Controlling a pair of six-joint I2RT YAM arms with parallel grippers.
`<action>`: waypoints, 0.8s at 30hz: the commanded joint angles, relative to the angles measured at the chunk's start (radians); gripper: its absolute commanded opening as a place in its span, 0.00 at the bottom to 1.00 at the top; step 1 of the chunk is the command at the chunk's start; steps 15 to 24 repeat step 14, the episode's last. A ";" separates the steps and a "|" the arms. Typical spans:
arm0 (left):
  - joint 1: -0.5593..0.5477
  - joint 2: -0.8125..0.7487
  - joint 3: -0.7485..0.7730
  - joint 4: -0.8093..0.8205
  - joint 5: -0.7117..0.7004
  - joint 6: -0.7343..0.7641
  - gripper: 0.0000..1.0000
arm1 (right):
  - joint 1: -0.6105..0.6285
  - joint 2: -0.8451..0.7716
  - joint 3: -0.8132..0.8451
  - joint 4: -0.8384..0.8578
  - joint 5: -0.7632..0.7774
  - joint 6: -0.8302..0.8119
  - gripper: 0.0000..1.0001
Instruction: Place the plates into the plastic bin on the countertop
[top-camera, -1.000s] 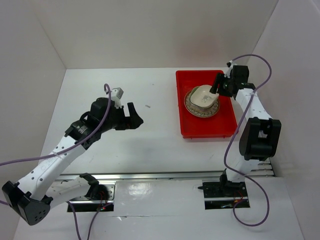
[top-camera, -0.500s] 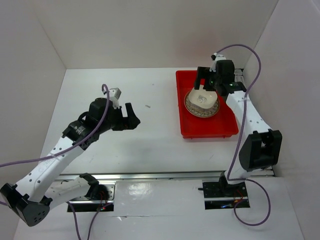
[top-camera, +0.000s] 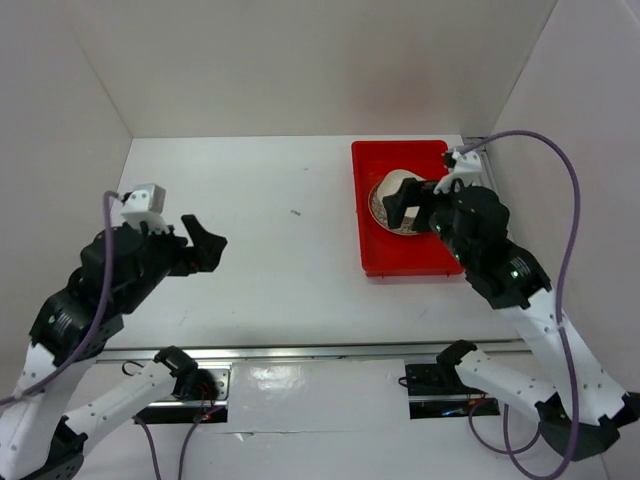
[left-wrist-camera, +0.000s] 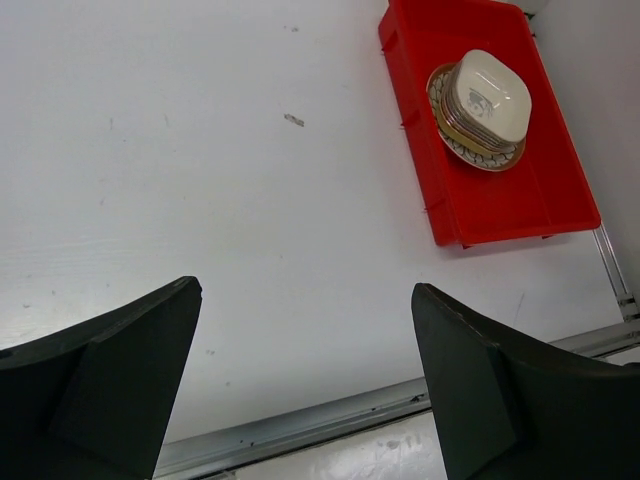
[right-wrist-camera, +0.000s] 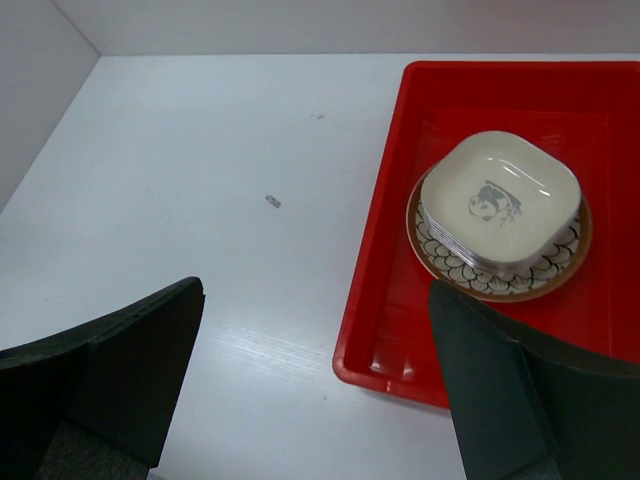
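Note:
The red plastic bin (top-camera: 385, 256) stands at the right of the white countertop (top-camera: 260, 210). In it a stack of rounded-square dishes with a cream one on top (right-wrist-camera: 500, 208) rests on the round brown-rimmed patterned plate (right-wrist-camera: 497, 281); the stack also shows in the left wrist view (left-wrist-camera: 488, 98). My right gripper (top-camera: 412, 205) is open and empty, raised above the bin's near part, and hides part of the stack in the top view. My left gripper (top-camera: 203, 243) is open and empty, high over the countertop's left side, far from the bin. Both show open jaws in their wrist views (left-wrist-camera: 305, 290) (right-wrist-camera: 315, 290).
White walls close in the countertop on the left, back and right. A small dark speck (top-camera: 296, 212) lies mid-table. A metal rail (top-camera: 300, 351) runs along the near edge. The bin's near half (right-wrist-camera: 480, 340) holds no plates.
My right gripper has left the dish stack in the bin and pulled back and upward toward the near side. My left arm has drawn back to the left and risen.

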 joint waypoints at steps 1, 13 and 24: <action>-0.004 -0.074 0.023 -0.103 -0.048 0.014 1.00 | 0.015 -0.095 -0.021 -0.129 0.073 0.038 1.00; -0.004 -0.177 0.041 -0.238 -0.059 -0.018 1.00 | 0.006 -0.220 0.035 -0.255 -0.015 0.044 1.00; -0.004 -0.177 0.041 -0.238 -0.059 -0.018 1.00 | 0.006 -0.220 0.044 -0.255 -0.025 0.044 1.00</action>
